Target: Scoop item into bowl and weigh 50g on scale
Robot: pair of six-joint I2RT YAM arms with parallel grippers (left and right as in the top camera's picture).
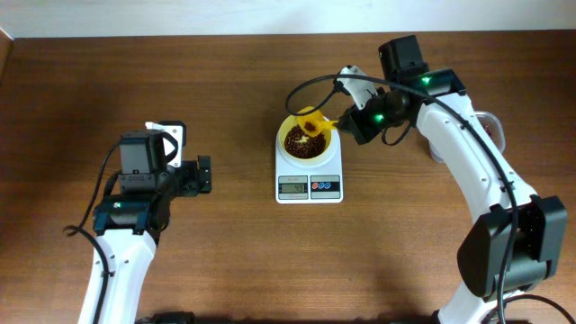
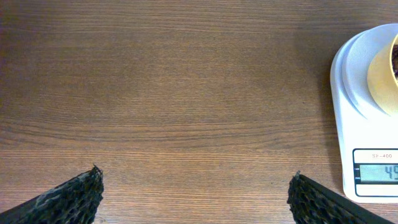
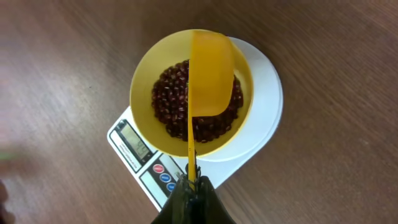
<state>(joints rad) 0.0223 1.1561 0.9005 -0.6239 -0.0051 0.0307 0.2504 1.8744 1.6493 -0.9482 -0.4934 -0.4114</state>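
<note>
Right wrist | right tool (image 3: 193,186) pinches smooth yellow scoop (image 3: 210,74) over grainy beans (image 3: 168,102) | left tool (image 2: 196,199) wide

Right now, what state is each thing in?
bowl: upright on the scale, holding beans.
beans: loose in the bowl.
scale: switched on, display lit.
scoop: held over the bowl by its handle.
left gripper: open, empty.
right gripper: shut on the scoop's handle.

scale (image 2: 356,124) display cut off at right edge, bowl (image 2: 380,74) likewise, overhead digits unreadable
</note>
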